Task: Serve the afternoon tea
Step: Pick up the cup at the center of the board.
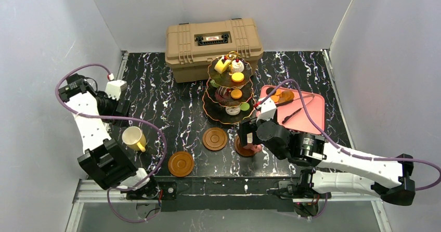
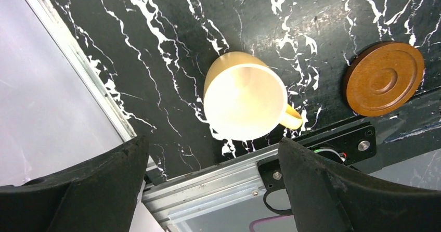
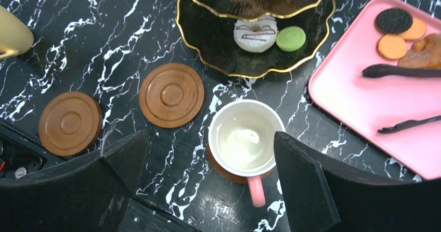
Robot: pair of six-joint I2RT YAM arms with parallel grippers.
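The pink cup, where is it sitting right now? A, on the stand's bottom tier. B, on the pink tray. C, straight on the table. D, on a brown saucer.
D: in the right wrist view the pink cup stands on a brown saucer, its edge showing underneath.

- The tan toolbox [image 1: 213, 47] at the back of the worktop [image 1: 156, 86] has a small white-and-red label [image 1: 211, 38] on its lid, set into the black handle. The print on it is too small to read.
- A round sticker [image 1: 308, 144] sits on a black joint housing of the right arm [image 1: 353, 162]. It shows a few pale marks, too blurred to make out as letters or figures.
- No word, number, brand or sign can be read in any of the three views.
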